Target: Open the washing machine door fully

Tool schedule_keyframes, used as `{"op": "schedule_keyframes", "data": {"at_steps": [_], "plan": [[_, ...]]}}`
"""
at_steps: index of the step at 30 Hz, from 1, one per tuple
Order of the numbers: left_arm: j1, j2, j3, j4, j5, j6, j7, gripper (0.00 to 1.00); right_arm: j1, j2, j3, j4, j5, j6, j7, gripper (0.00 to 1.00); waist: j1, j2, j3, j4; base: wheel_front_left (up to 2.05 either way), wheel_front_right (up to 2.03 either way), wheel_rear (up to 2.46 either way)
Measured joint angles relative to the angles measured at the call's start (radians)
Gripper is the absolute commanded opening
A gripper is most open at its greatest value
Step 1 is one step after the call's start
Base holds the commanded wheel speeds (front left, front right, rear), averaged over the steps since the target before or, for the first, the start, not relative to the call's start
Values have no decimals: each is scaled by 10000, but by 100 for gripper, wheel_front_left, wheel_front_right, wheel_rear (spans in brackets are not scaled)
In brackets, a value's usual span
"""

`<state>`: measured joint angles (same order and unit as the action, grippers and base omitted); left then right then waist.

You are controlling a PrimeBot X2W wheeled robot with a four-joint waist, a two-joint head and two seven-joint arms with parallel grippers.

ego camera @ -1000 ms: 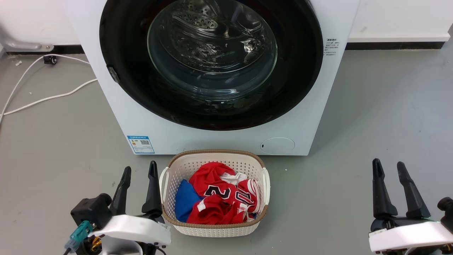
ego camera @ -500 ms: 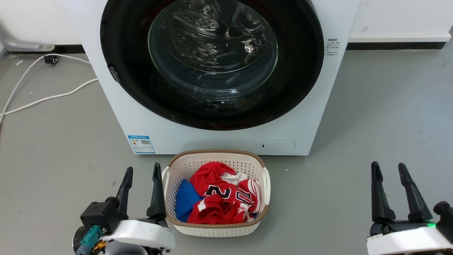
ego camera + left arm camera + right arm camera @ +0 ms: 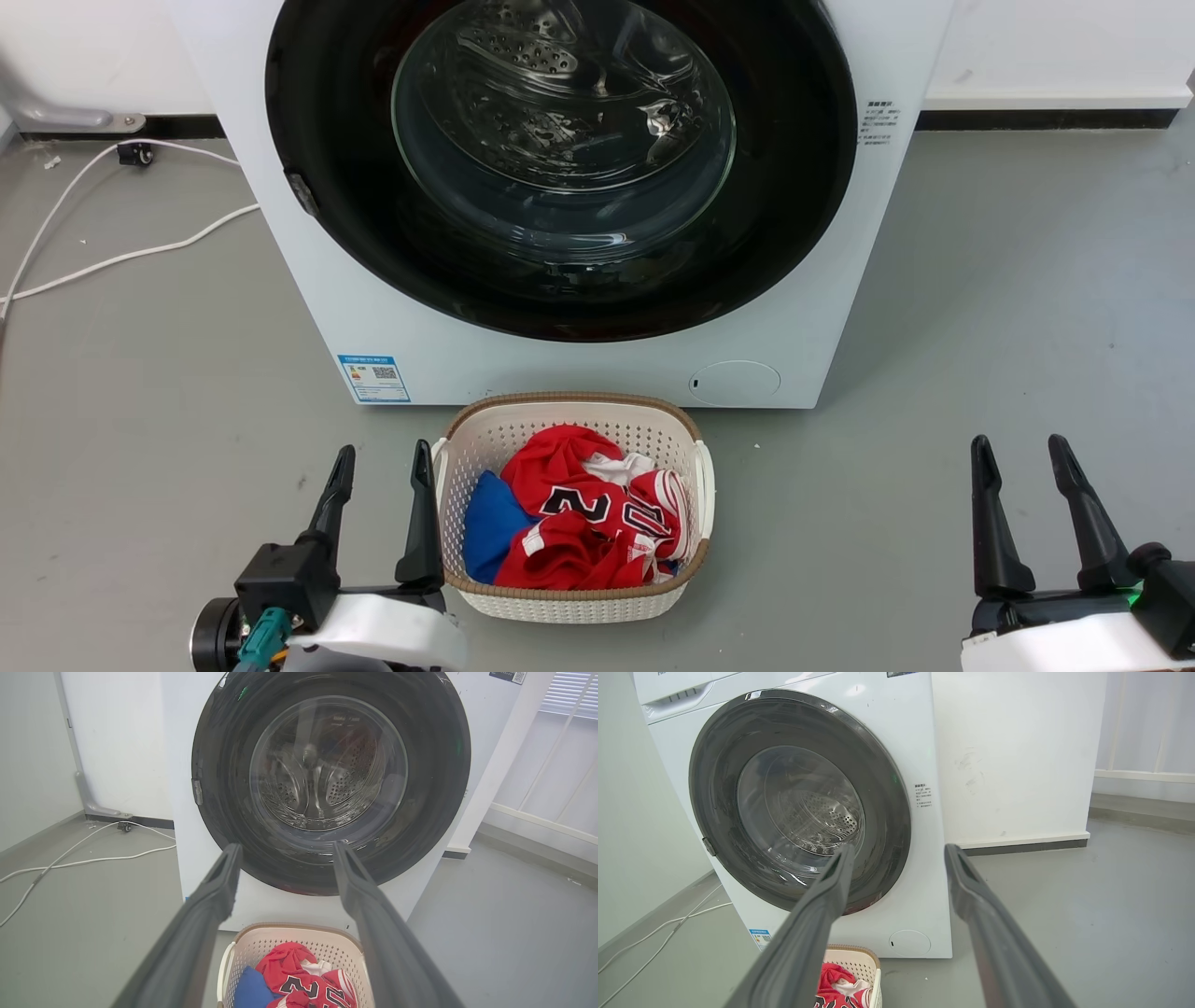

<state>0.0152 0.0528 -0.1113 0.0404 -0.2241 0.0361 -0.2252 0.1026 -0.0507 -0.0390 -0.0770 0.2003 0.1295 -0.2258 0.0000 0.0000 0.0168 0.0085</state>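
Note:
The washing machine door (image 3: 794, 187) is a large glossy black disc with a clear glass bowl centre, lying flush against the white machine (image 3: 308, 280), shut. It also faces me in the left wrist view, door (image 3: 434, 765), and in the right wrist view, door (image 3: 714, 788). A small latch tab sits on its left rim (image 3: 301, 194). My left gripper (image 3: 383, 457) stands open low at the left, beside the basket, holding nothing. Low at the right my right gripper (image 3: 1019, 448) is open and empty too. Both are well short of the door.
A white laundry basket (image 3: 569, 607) with red and blue clothes (image 3: 579, 523) stands on the grey floor right before the machine. White cables (image 3: 121, 252) trail on the floor at the left. A white wall and baseboard (image 3: 1046, 117) run behind on the right.
Both grippers have dropped lower in the head view, the left one also drifting right toward the basket. The door has not moved; the view shifted only slightly.

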Motion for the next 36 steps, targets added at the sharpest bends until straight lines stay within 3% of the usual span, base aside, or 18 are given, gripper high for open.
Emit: {"op": "schedule_keyframes", "data": {"at_steps": [20,36], "plan": [[182,-13,-127,6,953,92,-351,100,206,0,17,-65,-984,13,-355,100,0,-1,-18,33,0,0,0],[198,-13,-119,284,880,142,-378,100,216,-2,-10,385,-662,13,-376,100,0,0,-34,40,0,0,0]]}}
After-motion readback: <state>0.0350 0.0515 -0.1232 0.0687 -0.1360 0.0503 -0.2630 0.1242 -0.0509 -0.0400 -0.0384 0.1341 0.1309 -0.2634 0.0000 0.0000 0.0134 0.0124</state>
